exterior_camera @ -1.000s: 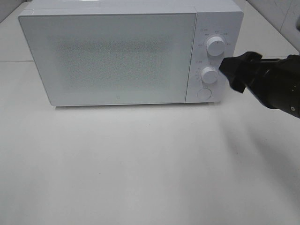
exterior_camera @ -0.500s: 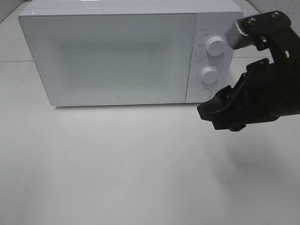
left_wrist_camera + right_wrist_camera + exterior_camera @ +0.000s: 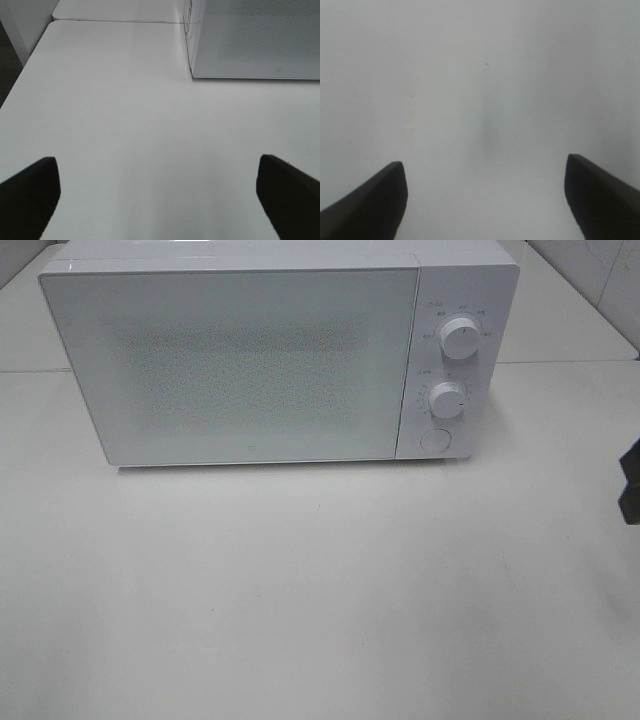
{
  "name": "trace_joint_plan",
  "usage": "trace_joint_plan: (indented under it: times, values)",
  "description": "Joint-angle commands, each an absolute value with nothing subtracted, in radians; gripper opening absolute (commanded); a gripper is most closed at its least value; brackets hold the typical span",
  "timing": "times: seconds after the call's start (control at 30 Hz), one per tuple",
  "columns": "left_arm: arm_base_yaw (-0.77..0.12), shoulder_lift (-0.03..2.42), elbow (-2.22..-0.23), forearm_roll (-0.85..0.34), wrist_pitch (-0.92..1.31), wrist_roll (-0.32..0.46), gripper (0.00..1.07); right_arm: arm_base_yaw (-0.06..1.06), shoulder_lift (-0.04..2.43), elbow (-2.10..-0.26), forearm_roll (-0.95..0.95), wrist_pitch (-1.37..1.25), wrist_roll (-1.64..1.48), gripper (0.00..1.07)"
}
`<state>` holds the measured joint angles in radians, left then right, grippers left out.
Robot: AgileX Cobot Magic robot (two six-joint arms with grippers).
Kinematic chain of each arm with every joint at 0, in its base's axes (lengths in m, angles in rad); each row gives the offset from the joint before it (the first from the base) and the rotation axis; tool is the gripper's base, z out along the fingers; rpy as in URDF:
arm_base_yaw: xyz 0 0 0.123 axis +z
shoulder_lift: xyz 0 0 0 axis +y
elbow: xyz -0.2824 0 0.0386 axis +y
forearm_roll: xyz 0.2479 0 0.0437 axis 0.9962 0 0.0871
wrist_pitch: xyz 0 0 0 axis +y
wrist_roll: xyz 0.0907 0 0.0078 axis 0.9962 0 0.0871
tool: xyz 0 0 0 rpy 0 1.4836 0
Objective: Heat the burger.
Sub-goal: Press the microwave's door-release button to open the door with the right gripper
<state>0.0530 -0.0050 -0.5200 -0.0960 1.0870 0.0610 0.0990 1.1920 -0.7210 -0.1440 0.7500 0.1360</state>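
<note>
The right arm has drawn back from the microwave [image 3: 240,360]. A second ago its dark jaws were up against the lower knob [image 3: 447,400]; now only a sliver of the right gripper [image 3: 630,482] shows at the edge of the high view, well apart from the control panel.

Seen from its own wrist, the right gripper [image 3: 482,162] has its two dark fingers [image 3: 370,205] spread wide. Nothing sits between them; below and ahead of the jaws there is only bare white table [image 3: 485,75].

The left gripper [image 3: 156,159] is also spread as wide as it goes and holds nothing. Plain table [image 3: 110,100] lies between and beneath its fingers [image 3: 30,195]. Well ahead of these jaws stands a bottom corner of the microwave [image 3: 250,40], its speckled door [image 3: 260,35] closed.

From the high view the door [image 3: 240,360] is shut flush. The upper knob [image 3: 459,337], the lower knob and the round button [image 3: 434,440] stand free of both grippers.

The burger shows in none of the views, so I cannot tell where it is; it is in neither pair of jaws.
</note>
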Motion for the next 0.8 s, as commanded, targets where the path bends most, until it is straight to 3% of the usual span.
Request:
trace_joint_plan:
  times: [0.03, 0.3, 0.8]
  values:
    - [0.055, -0.021, -0.517, -0.095, 1.072, 0.055, 1.00, 0.053, 1.163, -0.728, -0.147, 0.801, 0.144, 0.80]
    - [0.055, -0.021, -0.517, -0.095, 1.072, 0.055, 1.00, 0.051, 0.950, -0.685, -0.115, 0.918, 0.128, 0.77]
    - [0.055, -0.021, -0.517, -0.095, 1.072, 0.055, 1.00, 0.051, 0.266, -0.536, -0.069, 1.047, 0.007, 0.75]
